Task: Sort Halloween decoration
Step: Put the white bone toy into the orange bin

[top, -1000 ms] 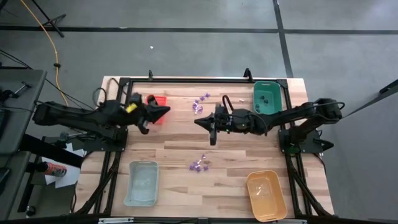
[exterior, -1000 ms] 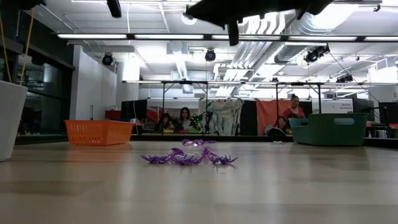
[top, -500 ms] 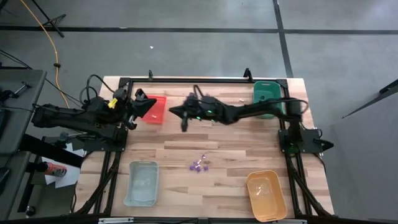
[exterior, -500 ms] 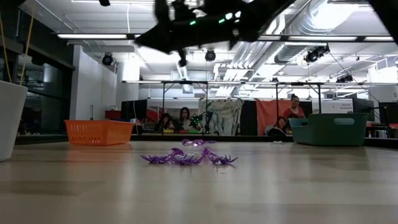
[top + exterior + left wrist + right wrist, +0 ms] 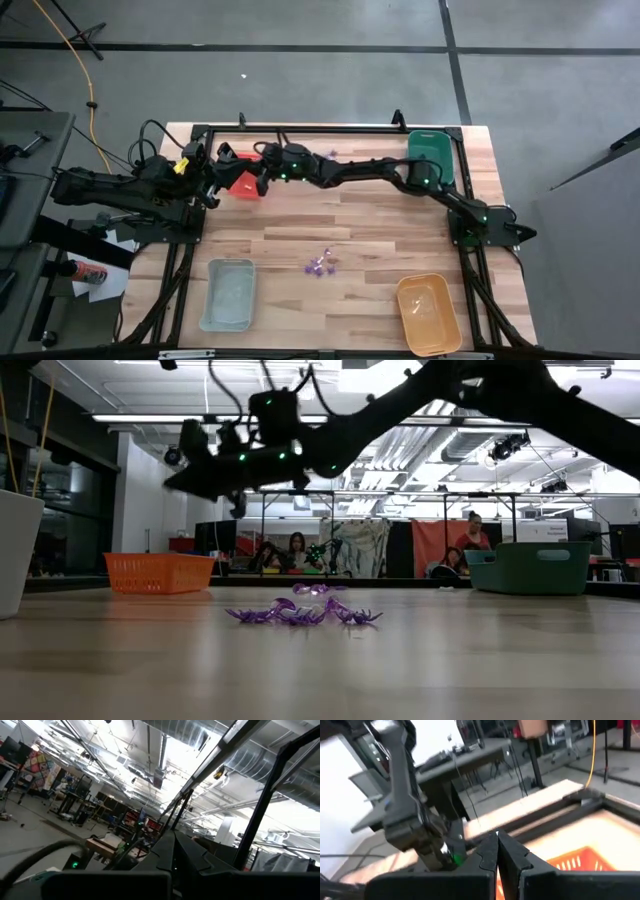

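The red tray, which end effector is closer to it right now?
Right. The right end effector hangs over the red tray's edge; the left end effector sits by its far left corner.

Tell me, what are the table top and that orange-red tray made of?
The table top looks like pale wood: plank seams and grain show, with a dull finish. The orange-red tray looks like moulded plastic: its wall is a fine open mesh in one even bright colour.

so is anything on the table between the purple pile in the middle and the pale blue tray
Nothing visible: only bare wood lies between the purple pieces and the pale blue tray. Both grippers are up by the red tray.
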Available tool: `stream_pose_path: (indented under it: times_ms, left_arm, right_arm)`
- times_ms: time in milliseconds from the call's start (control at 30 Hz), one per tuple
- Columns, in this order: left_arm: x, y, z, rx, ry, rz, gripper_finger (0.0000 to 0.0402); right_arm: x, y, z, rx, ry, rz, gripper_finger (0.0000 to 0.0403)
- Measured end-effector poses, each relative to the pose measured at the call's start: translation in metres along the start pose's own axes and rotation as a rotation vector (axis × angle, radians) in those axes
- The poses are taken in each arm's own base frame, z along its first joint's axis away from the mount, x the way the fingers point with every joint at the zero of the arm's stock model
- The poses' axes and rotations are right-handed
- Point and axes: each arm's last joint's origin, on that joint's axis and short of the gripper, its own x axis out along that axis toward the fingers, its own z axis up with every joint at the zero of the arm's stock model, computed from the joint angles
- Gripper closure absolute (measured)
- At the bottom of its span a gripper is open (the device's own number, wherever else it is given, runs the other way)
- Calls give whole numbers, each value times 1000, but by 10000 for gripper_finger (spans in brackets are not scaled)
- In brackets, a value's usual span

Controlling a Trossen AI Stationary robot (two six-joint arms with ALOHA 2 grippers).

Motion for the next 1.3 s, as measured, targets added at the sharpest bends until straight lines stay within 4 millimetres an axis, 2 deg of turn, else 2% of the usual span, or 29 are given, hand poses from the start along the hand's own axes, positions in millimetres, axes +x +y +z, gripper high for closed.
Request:
stream_pose_path:
  times_ms: [200, 500, 733, 833, 933, 1033, 1167, 1300]
  left_arm:
    - [0, 0, 0, -1, 3, -4, 401]
    - [0, 0, 0, 16, 3, -4, 401]
    - [0, 0, 0, 17, 3, -4, 401]
    - [0, 0, 0, 16, 4, -4, 401]
    - [0, 0, 0, 3, 4, -4, 401]
    - [0, 0, 0, 0, 4, -4, 401]
    - [0, 0, 0, 1, 6, -4, 401]
    - [0, 0, 0, 19, 7, -3, 402]
  right_arm:
    - [8, -9, -15, 11, 62, -53, 403]
    - [8, -12, -17, 39, 85, -77, 394]
    - [8, -12, -17, 44, 87, -76, 306]
    - [8, -16, -12, 46, 91, -85, 270]
    - [4, -24, 7, 48, 127, -101, 249]
    - [-10, -34, 41, -20, 195, -133, 246]
    - [-48, -45, 86, -139, 380, -216, 250]
    - [-91, -54, 110, -185, 627, -292, 256]
